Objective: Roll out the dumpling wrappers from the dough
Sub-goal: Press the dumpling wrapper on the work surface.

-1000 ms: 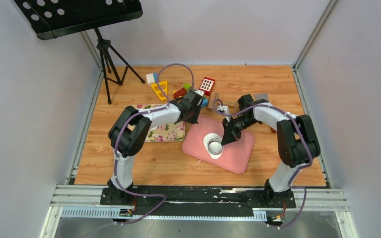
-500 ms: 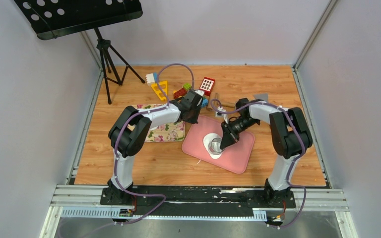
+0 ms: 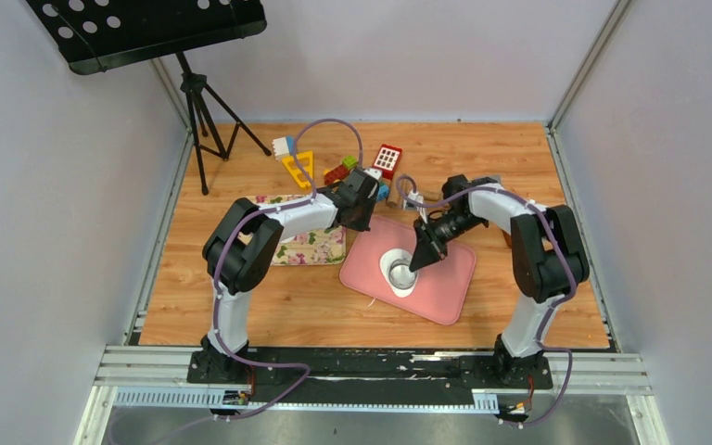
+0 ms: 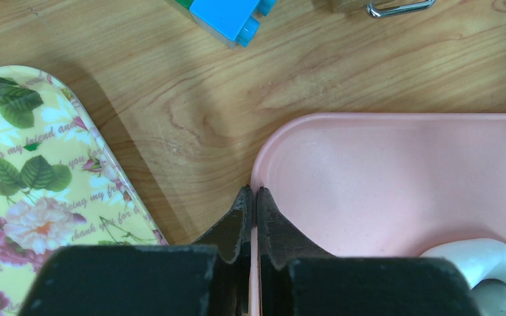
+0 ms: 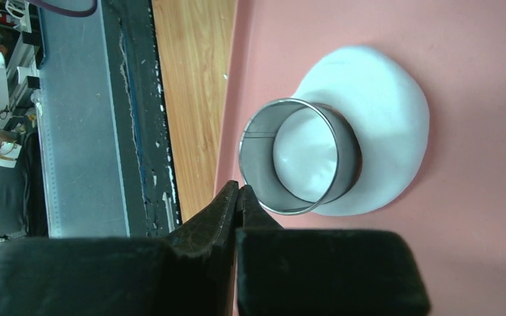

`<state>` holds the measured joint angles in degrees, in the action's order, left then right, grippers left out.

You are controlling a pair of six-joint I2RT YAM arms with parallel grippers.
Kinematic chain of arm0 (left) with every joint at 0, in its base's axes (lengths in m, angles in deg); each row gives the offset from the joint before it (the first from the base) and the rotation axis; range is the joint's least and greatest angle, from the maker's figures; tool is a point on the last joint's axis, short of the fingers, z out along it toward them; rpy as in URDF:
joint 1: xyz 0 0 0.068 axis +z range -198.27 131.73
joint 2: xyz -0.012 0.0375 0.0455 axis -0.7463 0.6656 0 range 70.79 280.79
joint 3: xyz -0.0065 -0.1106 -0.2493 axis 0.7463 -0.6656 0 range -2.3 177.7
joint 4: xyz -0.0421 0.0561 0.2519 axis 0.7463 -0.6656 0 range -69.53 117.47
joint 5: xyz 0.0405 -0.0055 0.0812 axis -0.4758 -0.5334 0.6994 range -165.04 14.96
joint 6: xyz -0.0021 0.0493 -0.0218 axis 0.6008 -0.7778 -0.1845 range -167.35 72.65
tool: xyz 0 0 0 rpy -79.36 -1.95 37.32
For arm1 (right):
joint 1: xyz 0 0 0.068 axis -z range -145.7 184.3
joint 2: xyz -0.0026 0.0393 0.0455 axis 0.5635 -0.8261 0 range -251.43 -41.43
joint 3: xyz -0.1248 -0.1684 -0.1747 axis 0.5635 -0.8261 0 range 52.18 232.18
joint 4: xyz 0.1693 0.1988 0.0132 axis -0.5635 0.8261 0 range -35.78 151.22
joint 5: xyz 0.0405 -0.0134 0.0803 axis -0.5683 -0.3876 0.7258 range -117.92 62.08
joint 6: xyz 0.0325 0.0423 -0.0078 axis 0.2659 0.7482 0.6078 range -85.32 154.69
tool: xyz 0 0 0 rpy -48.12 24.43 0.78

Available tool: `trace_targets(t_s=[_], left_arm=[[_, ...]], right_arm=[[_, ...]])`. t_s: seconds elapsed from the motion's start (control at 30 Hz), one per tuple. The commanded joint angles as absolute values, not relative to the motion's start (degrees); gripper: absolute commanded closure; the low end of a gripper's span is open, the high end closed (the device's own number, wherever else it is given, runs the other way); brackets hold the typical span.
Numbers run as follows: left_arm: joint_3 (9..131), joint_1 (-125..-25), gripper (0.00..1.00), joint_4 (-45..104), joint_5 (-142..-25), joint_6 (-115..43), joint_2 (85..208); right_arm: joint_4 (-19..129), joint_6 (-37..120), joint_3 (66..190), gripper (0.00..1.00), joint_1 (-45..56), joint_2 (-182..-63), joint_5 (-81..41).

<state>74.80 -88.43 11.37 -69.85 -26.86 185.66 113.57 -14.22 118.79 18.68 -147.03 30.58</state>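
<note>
**While the ring stands on the dough, the cutting step is in hand**

Since the flattened white dough sheet [image 5: 389, 99] [image 3: 400, 289] lies spread near the middle of the pink plastic tray [image 5: 487, 66] [image 3: 445, 287], rolling looks done and this reads as cutting. The small metal ring cutter [image 5: 253, 174] [image 3: 397, 267] stands upright on the sheet's right part. White dough shows inside it.

The right gripper [image 5: 237, 187] [image 3: 417, 262] has its jaws pressed together with nothing between them. Its tips are just beside the ring's outer wall. The left gripper [image 4: 250, 192] [image 3: 366, 225] is clamped on the pink tray's rim at the far-left corner, which looks like steadying. A floral yellow tray [image 4: 26, 164] lies just left of it on the wooden table [image 3: 241, 306].

Next move, as a guess: press or twist the ring down to cut through, then lift it and free the round wrapper. That calls for a firm, even downward push while the left gripper holds the tray. The closed right tips would have to bear on the ring's top edge or open to grasp it.

Hard to tell:
- Whether the right tips touch the ring.
- Whether the ring has cut through.
- Whether the disc inside is separate from the sheet.

A white round piece, likely a finished wrapper, lies partly hidden on the floral tray. The left wrist view cuts off most of the dough [image 4: 481, 253] at its lower right corner. Only part of a blue toy block [image 4: 227, 16] shows at the top.
</note>
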Motion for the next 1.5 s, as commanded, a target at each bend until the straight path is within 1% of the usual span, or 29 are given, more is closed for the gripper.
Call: trace_targets(t_s=[0.0,0.13,0.17,0.2,0.33,0.37,0.43,0.5,0.57,0.63,0.77,0.9,1.07,1.33,1.47], left_arm=[[74.83,-89.32,1.0,6.98,-71.62,-27.57,186.75],[74.88,-89.31,1.0,6.9,-71.53,-27.66,186.69],[74.91,-89.31,1.0,6.97,-71.53,-27.66,186.76],[74.98,-89.31,1.0,6.9,-71.53,-27.66,186.8],[75.26,-89.32,1.0,6.75,-71.61,-27.82,186.98],[75.36,-89.31,1.0,6.74,-71.7,-27.9,187.05],[75.5,-89.32,1.0,6.62,-71.7,-28.18,187.07],[75.48,-89.36,1.0,6.61,-71.79,-28.19,186.99],[75.56,-89.33,1.0,6.56,-71.88,-28.19,187.06],[75.49,-89.36,1.0,6.55,-71.81,-28.19,187.02],[75.36,-89.35,1.0,6.6,-71.62,-27.97,186.76],[75.29,-89.32,1.0,6.7,-71.78,-27.81,186.72],[75.09,-89.31,1.0,6.77,-71.7,-27.75,186.36],[75.17,-89.32,1.0,6.81,-71.7,-27.75,186.28],[75.19,-89.31,1.0,6.75,-71.7,-27.82,186.23]], right_arm=[[116.77,-18.23,121.58,0.99,17.95,-142.78,35.28],[119.36,-20.52,122.29,0.95,17.8,-141.06,34.87],[119.36,-21.05,122.24,0.92,17.59,-140.1,33.95],[119.22,-21.64,122.23,0.86,17.19,-139.17,32.41],[114.48,-22.98,120.43,0.54,15.33,-133.36,23.55],[112.27,-23.37,119.33,0.43,14.57,-131.68,20.57],[109.31,-26.34,117.32,0.3,12.94,-128.45,15.14],[106.24,-30.0,114.81,0.13,11.54,-125.18,11.1],[103.11,-32.73,112.23,0.02,10.1,-122.31,8.17],[99.92,-32.51,110.33,0.0,8.76,-120.96,7.64],[95.1,-25.76,108.64,0.0,4.74,-122.61,4.63],[88.32,-23.59,103.31,0.0,0.88,-122.71,2.15],[87.79,-21.15,104.88,0.0,0.33,-125.72,3.3],[87.79,-20.16,106.47,0.0,-0.2,-128.6,1.53],[88.0,-19.94,107.11,0.03,-0.49,-128.83,1.56]])
